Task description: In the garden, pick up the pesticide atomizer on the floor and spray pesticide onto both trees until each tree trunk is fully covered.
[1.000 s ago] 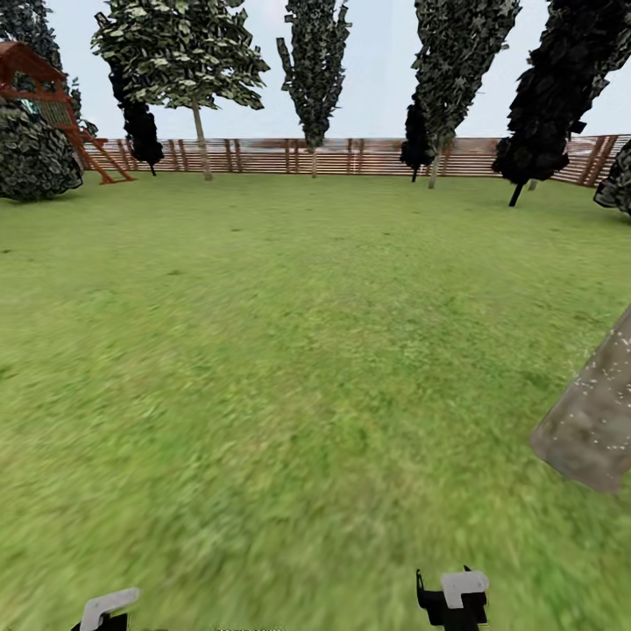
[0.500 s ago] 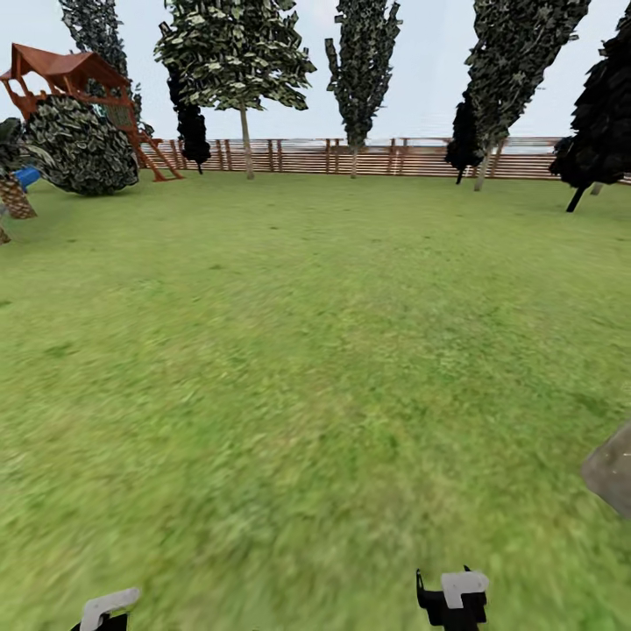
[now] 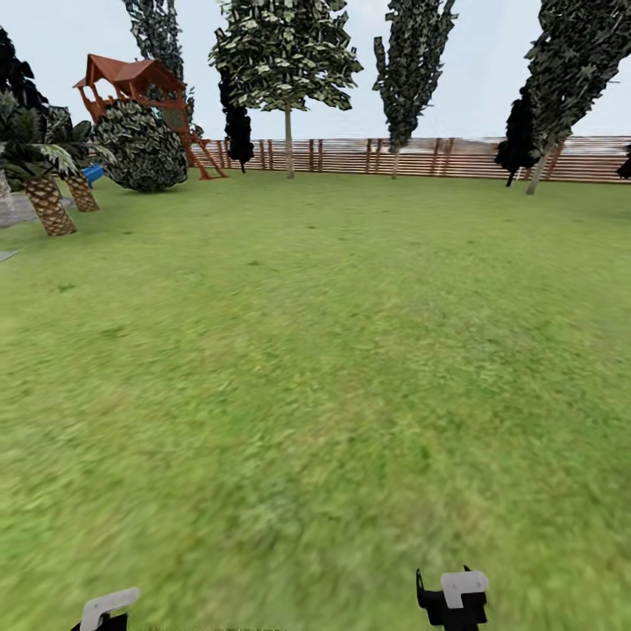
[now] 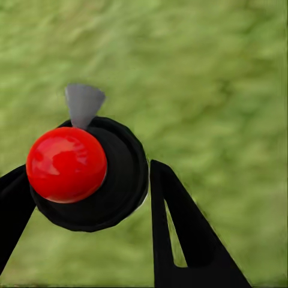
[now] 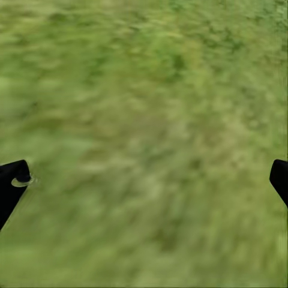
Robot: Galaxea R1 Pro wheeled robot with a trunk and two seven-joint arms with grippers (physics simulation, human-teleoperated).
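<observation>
Our two arms hang low, wrists pointing downward. The left black two-fingered gripper [image 4: 84, 192] has its jaws closed around a round black object with a red ball on it. The right black gripper [image 5: 144, 180] has its jaws spread wide apart, nothing between them.

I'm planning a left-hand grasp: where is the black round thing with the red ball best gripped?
Probably across the rim of the black round body, coming straight in along the fingers of the left gripper, which flank it. The glossy red ball looks slippery, the grey cone thin.
</observation>
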